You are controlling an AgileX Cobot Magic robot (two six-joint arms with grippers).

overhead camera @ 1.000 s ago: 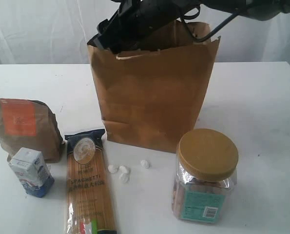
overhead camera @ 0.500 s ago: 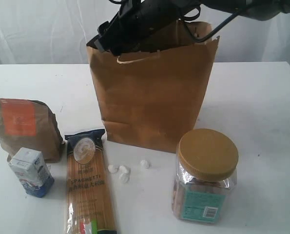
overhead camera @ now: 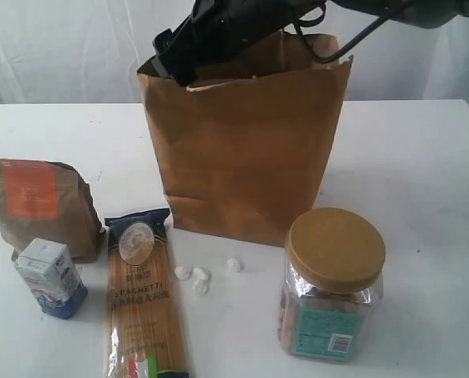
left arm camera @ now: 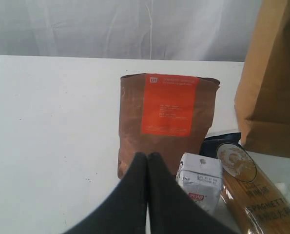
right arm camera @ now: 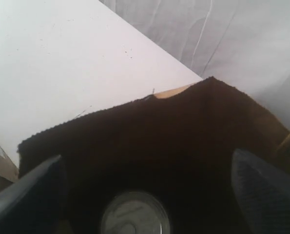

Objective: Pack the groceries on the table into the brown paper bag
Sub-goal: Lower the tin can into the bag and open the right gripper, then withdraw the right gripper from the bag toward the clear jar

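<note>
Right arm (overhead camera: pixel 226 31) fills bag (overhead camera: pixel 242 157) mouth; jar (overhead camera: pixel 333 283) stands before bag

Bright, even, diffuse light fills the exterior view. The broad white counter (overhead camera: pixel 423 157) nearly washes out, and the tall brown kraft paper bag (overhead camera: pixel 242 157) casts only a soft, faint shadow at its foot. Focus there is crisp. In the left wrist view the black left pincer (left arm camera: pixel 147 156) is out of focus. The right wrist view is murky: the bag's inside is nearly black, the counter glares, and the fingers (right arm camera: pixel 264 195) of the right pincer (right arm camera: pixel 145 195) blur.
</note>
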